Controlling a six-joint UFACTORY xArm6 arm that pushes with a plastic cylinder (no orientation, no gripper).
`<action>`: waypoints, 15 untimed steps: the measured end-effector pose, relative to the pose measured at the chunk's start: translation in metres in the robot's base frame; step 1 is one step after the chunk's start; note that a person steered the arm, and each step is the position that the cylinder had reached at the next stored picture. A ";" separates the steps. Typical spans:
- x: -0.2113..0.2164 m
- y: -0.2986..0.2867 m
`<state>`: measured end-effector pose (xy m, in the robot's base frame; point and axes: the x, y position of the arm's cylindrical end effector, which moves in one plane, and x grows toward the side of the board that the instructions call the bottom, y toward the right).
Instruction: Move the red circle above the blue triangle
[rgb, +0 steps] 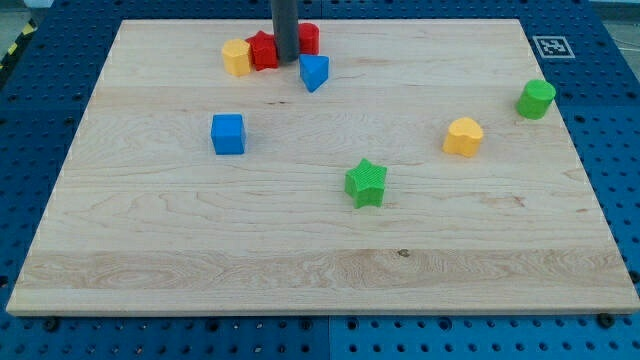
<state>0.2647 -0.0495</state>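
Note:
The red circle (308, 38) sits near the view's top, partly hidden behind my rod. The blue triangle (314, 72) lies just below and slightly right of it. My tip (285, 60) rests between the red circle and a red star (263, 49), just left of the blue triangle's top. The tip looks close to or touching the red circle's left side; I cannot tell which.
A yellow block (236, 57) sits left of the red star. A blue cube (228, 134) lies at mid left. A green star (366, 183) is in the middle, a yellow heart (463, 136) to the right, and a green cylinder (536, 99) near the board's (320, 260) right edge.

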 end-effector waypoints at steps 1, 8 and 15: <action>-0.010 0.000; -0.050 -0.006; -0.073 0.010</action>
<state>0.1920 -0.0393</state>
